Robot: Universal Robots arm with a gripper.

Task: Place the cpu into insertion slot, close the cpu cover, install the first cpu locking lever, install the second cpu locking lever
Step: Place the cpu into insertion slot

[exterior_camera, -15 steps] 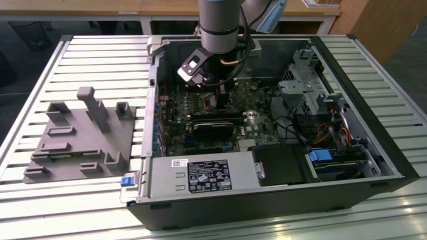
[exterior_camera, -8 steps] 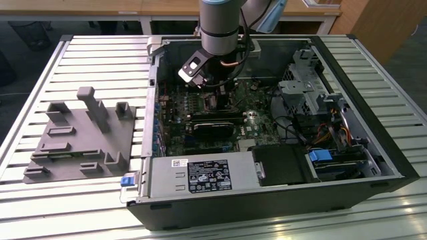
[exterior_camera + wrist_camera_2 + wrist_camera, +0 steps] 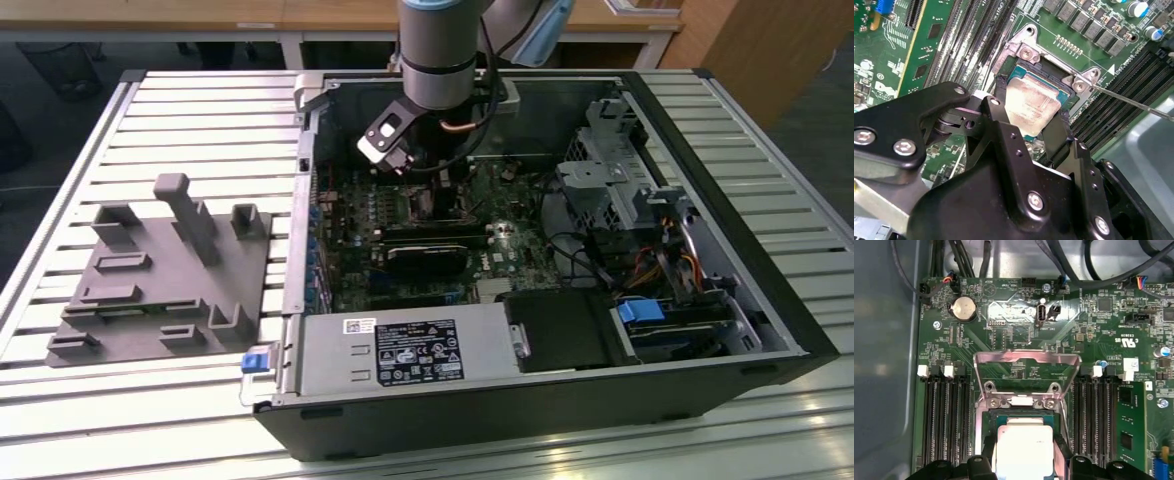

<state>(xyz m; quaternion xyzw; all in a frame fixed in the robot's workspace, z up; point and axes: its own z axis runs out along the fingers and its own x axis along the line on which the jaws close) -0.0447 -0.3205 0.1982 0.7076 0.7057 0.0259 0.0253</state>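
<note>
Silvery cpu (image 3: 1023, 450) in gripper (image 3: 1031, 102)

Computer case (image 3: 534, 410) on slatted table (image 3: 174, 110), fixture block (image 3: 160, 280) beside it on the exterior view's left. Motherboard (image 3: 354, 215) inside case, power supply (image 3: 400, 355) in front, drive cage (image 3: 614, 190) on the exterior view's right. Cpu (image 3: 1024, 450) in insertion slot (image 3: 1051, 80), gripper (image 3: 1031, 115) directly over it. Cpu cover (image 3: 1026, 357) tipped up behind slot. Memory slots (image 3: 946, 420) flank slot on both sides.

Pale slatted metal table (image 3: 160, 120), wooden desks (image 3: 174, 12) behind (white legs), dark floor (image 3: 54, 110), possibly carpet.
</note>
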